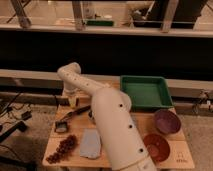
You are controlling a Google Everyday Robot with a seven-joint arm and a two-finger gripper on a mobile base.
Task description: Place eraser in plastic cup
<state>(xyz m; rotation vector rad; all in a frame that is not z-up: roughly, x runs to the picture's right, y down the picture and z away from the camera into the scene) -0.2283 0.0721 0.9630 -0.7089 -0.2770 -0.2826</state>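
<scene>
My white arm rises from the front of the table and bends over to the back left corner. There my gripper (73,102) hangs low, just above the wood. I cannot make out the eraser; whatever lies under the gripper is hidden. A slim dark object (75,113) lies slantwise just in front of the gripper, and I cannot tell whether it is a knife or a bar. A blue-grey, slightly tapered cloth lies flat near the front edge, left of my arm.
A green tray (145,93) fills the back right. A purple bowl (166,121) and a red-brown plate (156,147) sit on the right side. A bunch of grapes (62,149) lies at the front left, with a small dark container (61,127) behind it. Cables trail on the floor at left.
</scene>
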